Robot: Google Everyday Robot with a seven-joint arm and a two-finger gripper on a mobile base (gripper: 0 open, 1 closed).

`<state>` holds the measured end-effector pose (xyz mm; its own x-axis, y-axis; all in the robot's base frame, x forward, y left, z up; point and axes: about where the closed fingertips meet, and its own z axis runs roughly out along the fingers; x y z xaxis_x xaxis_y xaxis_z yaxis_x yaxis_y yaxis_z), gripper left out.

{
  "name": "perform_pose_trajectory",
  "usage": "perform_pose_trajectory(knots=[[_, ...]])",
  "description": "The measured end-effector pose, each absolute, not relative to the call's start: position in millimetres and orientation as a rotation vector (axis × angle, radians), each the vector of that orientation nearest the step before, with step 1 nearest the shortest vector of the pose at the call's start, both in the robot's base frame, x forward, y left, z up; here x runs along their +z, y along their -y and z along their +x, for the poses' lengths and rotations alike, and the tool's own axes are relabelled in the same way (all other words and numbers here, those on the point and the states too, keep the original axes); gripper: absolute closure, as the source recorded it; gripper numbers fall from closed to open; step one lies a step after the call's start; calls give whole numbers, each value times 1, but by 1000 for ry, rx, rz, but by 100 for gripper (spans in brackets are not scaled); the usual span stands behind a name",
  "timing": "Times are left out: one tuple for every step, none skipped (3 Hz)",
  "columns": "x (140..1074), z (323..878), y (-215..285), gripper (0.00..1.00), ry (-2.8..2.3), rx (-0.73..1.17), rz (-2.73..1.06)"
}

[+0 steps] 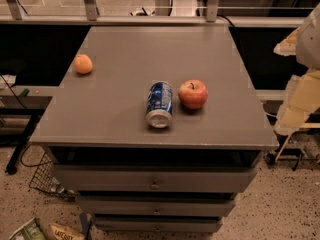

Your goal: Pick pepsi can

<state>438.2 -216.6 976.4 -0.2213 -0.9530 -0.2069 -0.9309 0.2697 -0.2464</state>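
Note:
The pepsi can [159, 104] is blue with white markings. It lies on its side near the front middle of the grey cabinet top [115, 114], with its silver end facing the front edge. A red apple [193, 94] sits just to its right, close but apart. A small orange fruit [83, 64] sits near the left edge. My gripper [299, 91] shows as pale white and yellowish parts at the far right edge of the view. It is beyond the table's right side, well away from the can, and holds nothing that I can see.
The top belongs to a grey drawer cabinet [155, 184] with several drawers below the front edge. A rail and window frame [150, 19] run behind it. A wire basket [42, 179] and packets [45, 231] are on the floor at the lower left.

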Motion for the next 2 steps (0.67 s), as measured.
perform_pose_trajectory(knots=[[976, 438, 217, 0, -2231, -99, -1724], [977, 457, 196, 0, -2138, -86, -1863]])
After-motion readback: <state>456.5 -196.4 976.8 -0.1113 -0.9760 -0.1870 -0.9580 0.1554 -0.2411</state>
